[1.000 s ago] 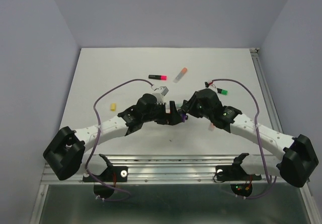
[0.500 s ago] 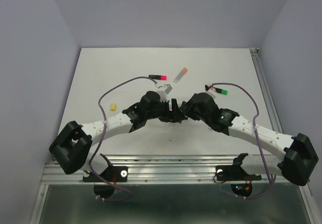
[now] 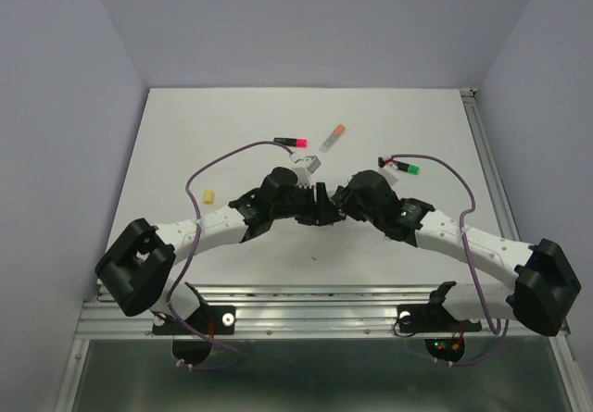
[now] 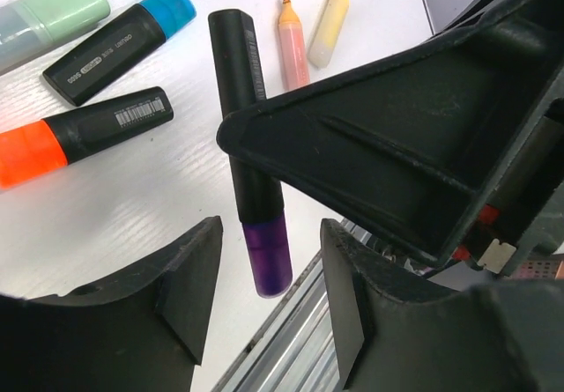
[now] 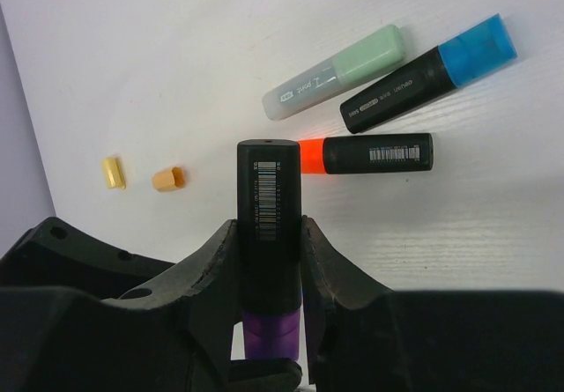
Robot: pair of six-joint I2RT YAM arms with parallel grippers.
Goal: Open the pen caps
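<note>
Right fingers clamp the black pen by its barrel; its purple cap sits between the half-spread left fingers, a gap on either side. Farther off on the desk lie a loose yellow cap, a loose orange cap and three capped pens.

Right wrist view: 2 loose pen caps, 4 capped pens. Left wrist view adds 2 uncapped pens.
</note>
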